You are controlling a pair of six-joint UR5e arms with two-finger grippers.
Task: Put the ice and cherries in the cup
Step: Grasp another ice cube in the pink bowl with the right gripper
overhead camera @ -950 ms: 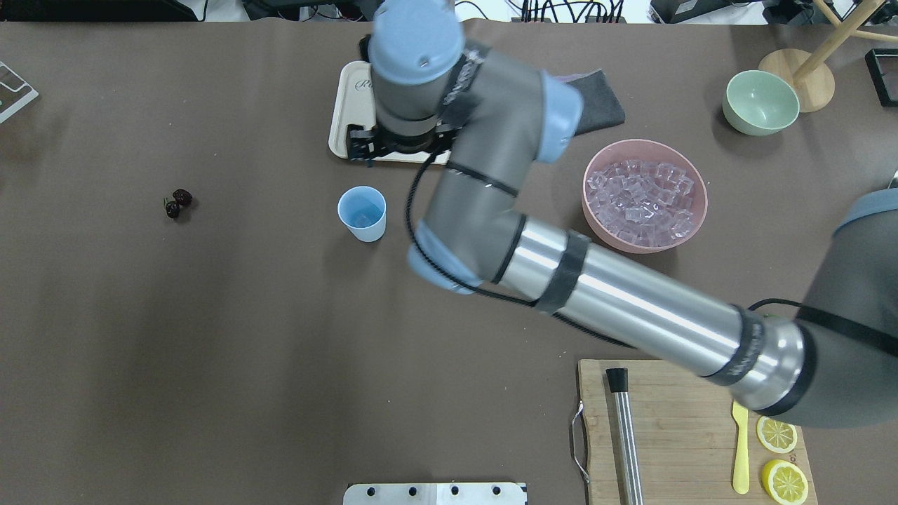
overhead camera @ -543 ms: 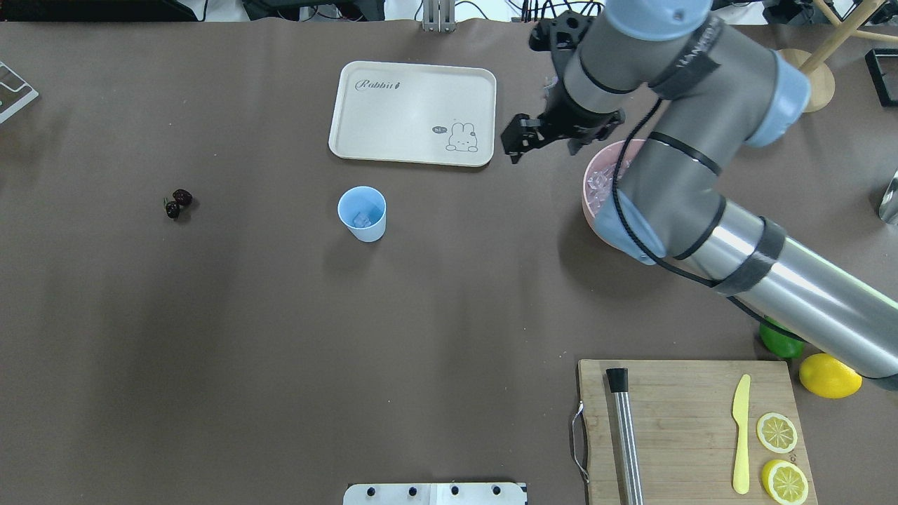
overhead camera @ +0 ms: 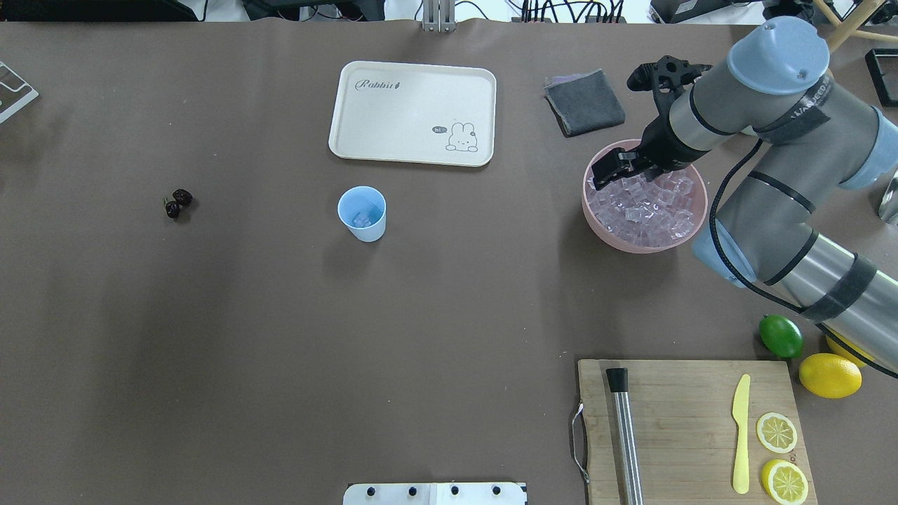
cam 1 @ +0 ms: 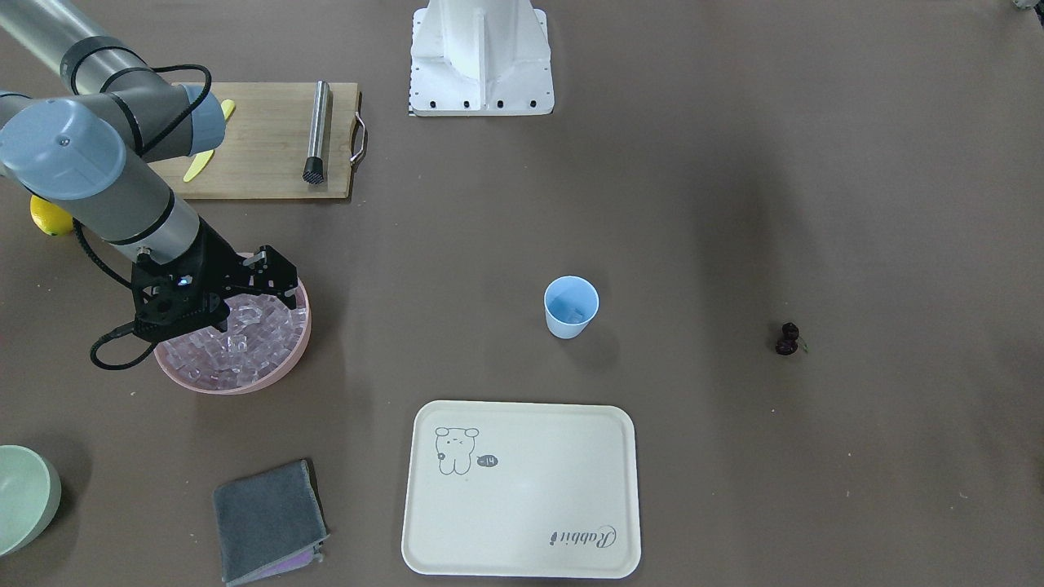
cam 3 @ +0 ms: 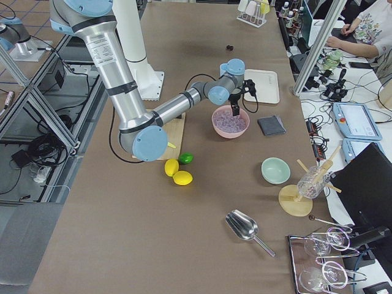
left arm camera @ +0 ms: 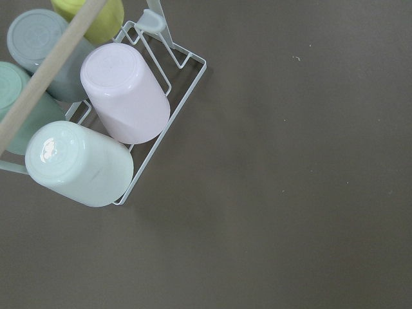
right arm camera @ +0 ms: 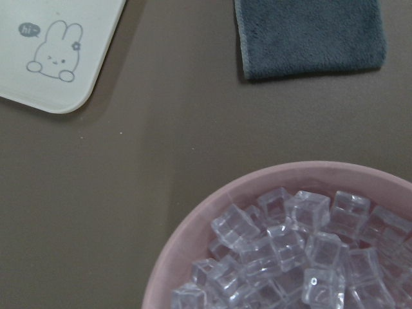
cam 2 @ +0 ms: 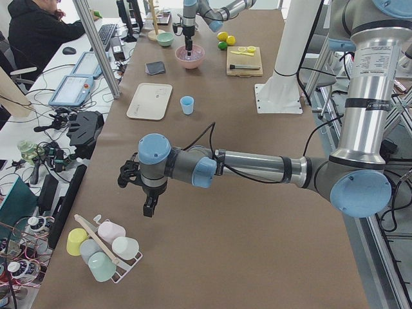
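Note:
The light-blue cup (overhead camera: 362, 214) stands upright mid-table with an ice cube or two inside; it also shows in the front view (cam 1: 571, 307). The cherries (overhead camera: 177, 203) lie on the table far to its left, apart from everything. The ice (overhead camera: 645, 210) fills the pink bowl (overhead camera: 596, 219); in the right wrist view the cubes (right arm camera: 290, 257) sit just below the camera. My right gripper (overhead camera: 621, 172) hangs over the bowl's far left part, jaws apart and empty. My left gripper (cam 2: 149, 209) shows only in the exterior left view; it is empty, but I cannot tell whether it is open or closed.
A cream tray (overhead camera: 414, 112) lies behind the cup and a grey cloth (overhead camera: 584, 102) behind the bowl. A cutting board (overhead camera: 687, 428) with a steel muddler, knife and lemon slices is front right, beside a lime (overhead camera: 781, 336) and lemon. A mug rack (left arm camera: 116, 109) lies under the left wrist.
My right arm has swung right, from over the tray and cup to above the pink bowl. The cup and cherries have not moved.

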